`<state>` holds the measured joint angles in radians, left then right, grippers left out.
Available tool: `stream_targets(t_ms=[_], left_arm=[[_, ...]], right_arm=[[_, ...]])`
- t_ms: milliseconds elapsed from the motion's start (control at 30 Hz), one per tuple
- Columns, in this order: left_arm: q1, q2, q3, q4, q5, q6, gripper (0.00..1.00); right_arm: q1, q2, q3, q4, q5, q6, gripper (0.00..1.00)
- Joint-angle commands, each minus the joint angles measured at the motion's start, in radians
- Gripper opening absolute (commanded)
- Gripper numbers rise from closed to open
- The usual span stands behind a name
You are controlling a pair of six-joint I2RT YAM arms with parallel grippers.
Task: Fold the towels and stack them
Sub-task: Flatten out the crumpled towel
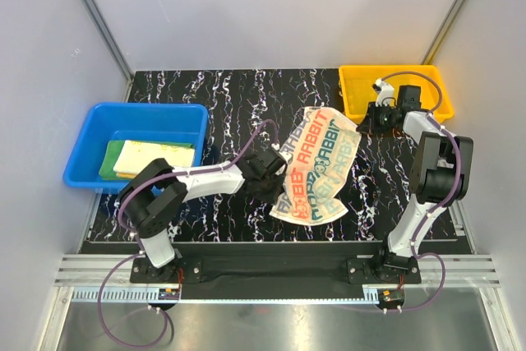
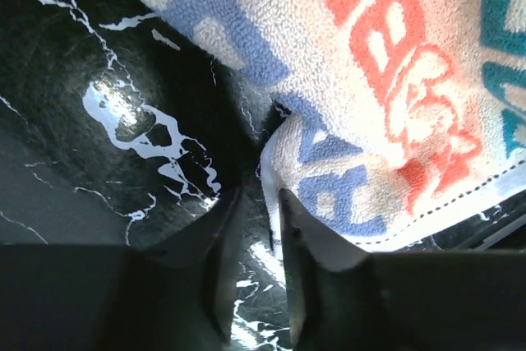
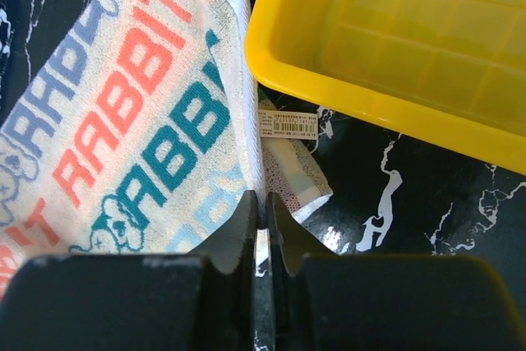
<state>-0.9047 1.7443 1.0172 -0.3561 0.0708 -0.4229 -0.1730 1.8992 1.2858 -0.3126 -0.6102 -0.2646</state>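
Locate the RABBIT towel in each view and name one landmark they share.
Top external: RABBIT towel lies mid-table, slanting toward the yellow bin.
Left wrist: the towel fills the upper right.
Right wrist: the towel covers the left side, beside the yellow bin.
Shared landmark: the black marbled tabletop.

Left arm (image 1: 193, 178), right arm (image 1: 436, 166): black joints, white links, purple cables (image 1: 111, 318); claw fingers (image 2: 316, 244) black, tapered.

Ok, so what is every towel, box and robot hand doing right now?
RABBIT towel: spread on the table, not stacked yet.
green towel: folded, in the blue box.
yellow towel: folded, on top of the green towel.
blue box: holds both.
yellow box: empty.
left gripper: slightly open, holding nothing.
right gripper: shut on the RABBIT towel's edge.
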Motion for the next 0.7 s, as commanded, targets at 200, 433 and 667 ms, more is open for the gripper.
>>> stream_targets(t_ms=[200, 433, 667], left_arm=[[-0.016, -0.087, -0.071, -0.079, -0.068, -0.037, 0.0], [-0.074, -0.399, -0.195, -0.22, -0.147, -0.166, 0.0], [-0.212, -0.603, -0.226, -0.27, -0.17, -0.295, 0.0]], right_arm=[[0.043, -0.015, 0.033, 0.099, -0.022, 0.197, 0.0], [0.124, -0.051, -0.011, 0.035, -0.026, 0.306, 0.0], [0.21, -0.132, -0.085, -0.062, 0.027, 0.356, 0.0]])
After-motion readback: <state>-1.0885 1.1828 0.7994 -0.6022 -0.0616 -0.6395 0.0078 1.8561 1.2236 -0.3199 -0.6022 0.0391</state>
